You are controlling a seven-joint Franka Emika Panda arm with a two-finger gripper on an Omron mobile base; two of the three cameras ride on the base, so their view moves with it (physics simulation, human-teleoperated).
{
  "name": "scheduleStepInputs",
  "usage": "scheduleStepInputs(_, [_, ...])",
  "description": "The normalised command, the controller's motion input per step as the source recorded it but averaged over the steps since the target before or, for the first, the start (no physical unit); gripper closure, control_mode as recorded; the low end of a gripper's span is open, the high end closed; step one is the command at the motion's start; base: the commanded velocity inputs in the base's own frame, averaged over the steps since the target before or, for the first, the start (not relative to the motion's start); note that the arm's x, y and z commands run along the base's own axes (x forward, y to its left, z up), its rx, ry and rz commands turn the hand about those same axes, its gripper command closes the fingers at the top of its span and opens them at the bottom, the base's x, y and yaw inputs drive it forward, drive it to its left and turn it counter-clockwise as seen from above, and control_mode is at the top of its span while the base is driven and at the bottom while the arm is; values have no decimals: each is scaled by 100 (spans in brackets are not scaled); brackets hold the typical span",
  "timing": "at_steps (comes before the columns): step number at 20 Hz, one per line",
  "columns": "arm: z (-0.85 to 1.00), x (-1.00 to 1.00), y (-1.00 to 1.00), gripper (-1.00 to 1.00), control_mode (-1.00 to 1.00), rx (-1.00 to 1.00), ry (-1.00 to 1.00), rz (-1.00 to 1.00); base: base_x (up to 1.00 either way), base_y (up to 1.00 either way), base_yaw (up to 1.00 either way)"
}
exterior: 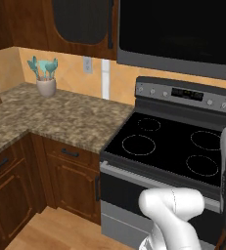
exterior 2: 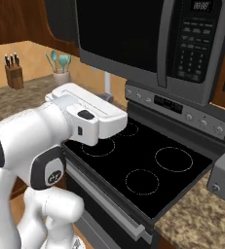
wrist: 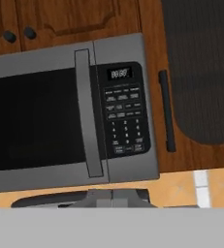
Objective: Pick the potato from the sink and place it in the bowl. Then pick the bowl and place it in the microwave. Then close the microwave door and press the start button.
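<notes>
While the gripper is closed on nothing, the microwave [wrist: 70, 118] hangs above the stove [exterior 2: 143, 170]. Its door [wrist: 36, 121] is shut, left of the button panel [wrist: 125, 116].

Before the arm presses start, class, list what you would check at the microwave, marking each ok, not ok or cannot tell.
1. Microwave door closed, flush with the frame: ok.
2. Button panel faces the hand camera, nothing in front: ok.
3. Display lit: ok.
4. Bowl inside: cannot tell, the door glass is dark.
5. Which key is start: cannot tell, labels too small.
</notes>
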Motion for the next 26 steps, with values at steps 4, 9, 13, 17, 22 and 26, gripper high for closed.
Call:
scheduleStepInputs(4, [0,37,-4,100,-100,0,10,4,0,0,0])
scheduleStepInputs(9, [0,38,-21,100,-100,0,7,8,0,0,0])
scheduleStepInputs(13, [0,27,-23,100,-100,2,2,5,0,0,0])
scheduleStepInputs(17, [0,15,-44,100,-100,7,2,3,0,0,0])
scheduleStepInputs(22, [0,18,-29,100,-100,3,0,0,0,0,0])
scheduleStepInputs(26, [0,34,-12,100,-100,0,0,0,0,0,0])
